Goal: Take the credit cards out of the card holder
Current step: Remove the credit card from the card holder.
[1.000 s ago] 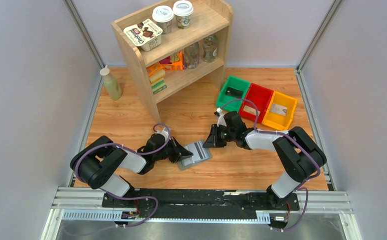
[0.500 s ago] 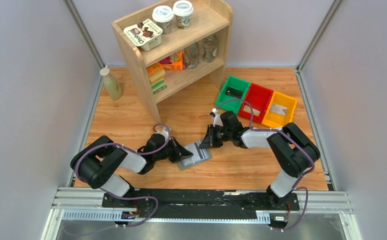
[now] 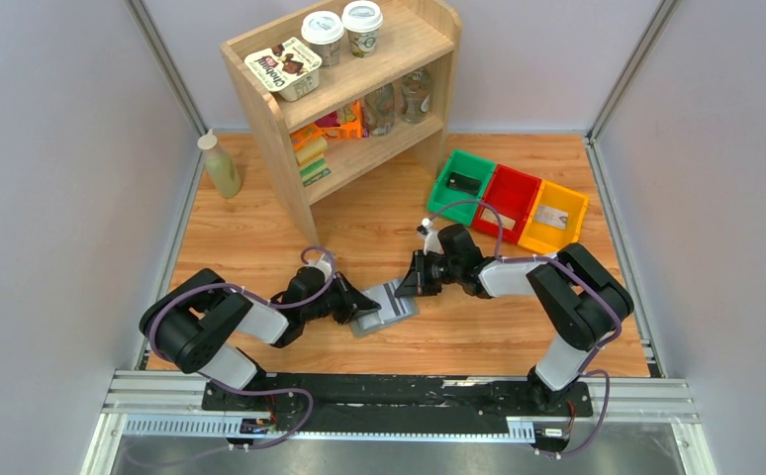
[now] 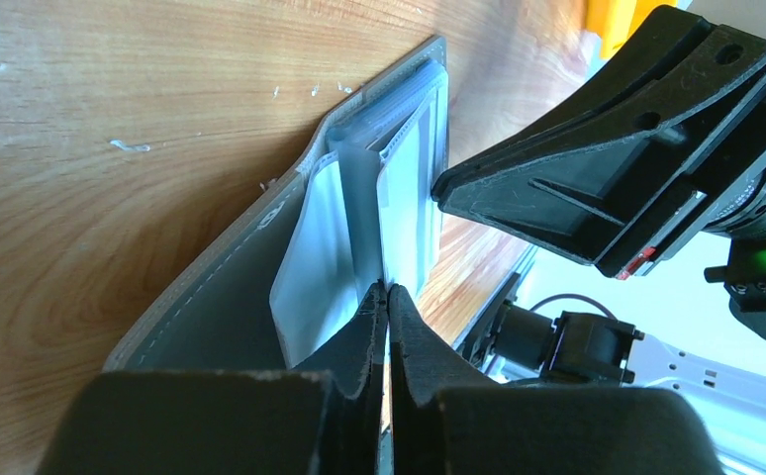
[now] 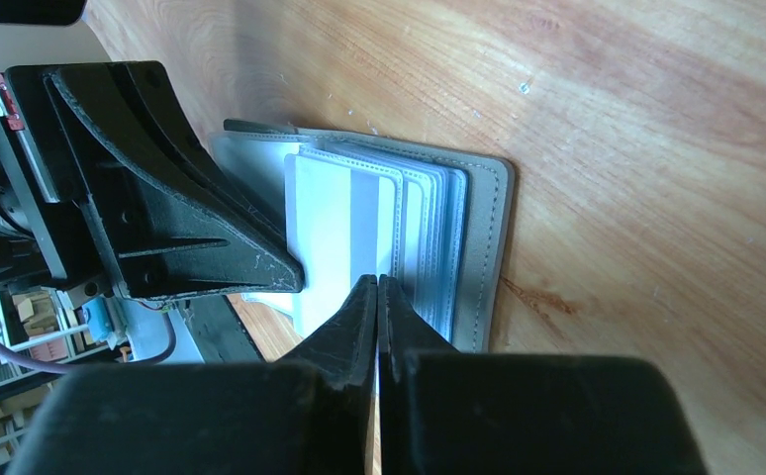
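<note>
The grey card holder [image 3: 391, 305] lies open on the wooden table between my arms. My left gripper [image 3: 361, 303] is shut on a pale blue-grey inner pocket leaf at its near edge [image 4: 387, 289]. My right gripper [image 3: 411, 281] is shut, its tips [image 5: 377, 279] resting on the edge of a whitish credit card [image 5: 335, 218] with a grey stripe that lies on top of the pocket stack. The holder's grey cover [image 5: 483, 228] shows beside the stacked pockets. In the left wrist view the holder [image 4: 231, 297] and a card [image 4: 409, 208] show under the right gripper's black fingers [image 4: 597, 188].
Green [image 3: 445, 193], red [image 3: 523, 188] and yellow [image 3: 574, 208] bins stand at the back right, with a card each in the red and yellow ones. A wooden shelf [image 3: 349, 99] with cups and snacks stands at the back, a bottle [image 3: 221, 166] to its left.
My right gripper has barely moved and is still on the card holder's right side. The left gripper and the holder have stayed put.
</note>
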Robot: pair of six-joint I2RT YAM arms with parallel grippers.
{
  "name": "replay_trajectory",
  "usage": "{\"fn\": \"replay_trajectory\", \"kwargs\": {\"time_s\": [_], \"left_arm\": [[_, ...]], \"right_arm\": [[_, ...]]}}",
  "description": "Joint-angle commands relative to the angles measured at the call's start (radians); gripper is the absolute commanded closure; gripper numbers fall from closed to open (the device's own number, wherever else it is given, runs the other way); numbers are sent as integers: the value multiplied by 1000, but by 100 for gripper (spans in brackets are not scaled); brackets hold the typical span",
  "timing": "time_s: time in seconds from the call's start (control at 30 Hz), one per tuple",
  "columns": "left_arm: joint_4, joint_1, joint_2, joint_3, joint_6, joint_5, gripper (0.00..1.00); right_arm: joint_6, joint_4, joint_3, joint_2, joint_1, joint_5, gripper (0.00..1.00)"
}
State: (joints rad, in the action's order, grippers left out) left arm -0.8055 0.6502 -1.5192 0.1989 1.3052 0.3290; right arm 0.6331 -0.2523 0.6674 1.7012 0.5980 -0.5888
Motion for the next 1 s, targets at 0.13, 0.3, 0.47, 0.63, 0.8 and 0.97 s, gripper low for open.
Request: {"fn": "replay_trajectory", "kwargs": {"time_s": [0.13,0.3,0.47,0.63,0.8,0.97], "left_arm": [[-30,-9,-6,-36,5,-22,92],[-60,-11,-10,-41,6,-21,94],[-70,-11,-33,-35,9,-10,93],[-86,-17,-38,-56,25,-21,91],[-84,-18,-44,-49,19,-10,93],[-86,-17,-64,-35,16,1,96]], "right_arm": [[-41,81,-35,51,-12,86,100],[-42,81,-34,60,-12,86,100],[-41,76,-25,52,-12,63,100],[-46,94,-9,28,-12,60,100],[-36,81,6,3,-12,3,99],[-35,79,52,-38,-10,-54,96]]}}
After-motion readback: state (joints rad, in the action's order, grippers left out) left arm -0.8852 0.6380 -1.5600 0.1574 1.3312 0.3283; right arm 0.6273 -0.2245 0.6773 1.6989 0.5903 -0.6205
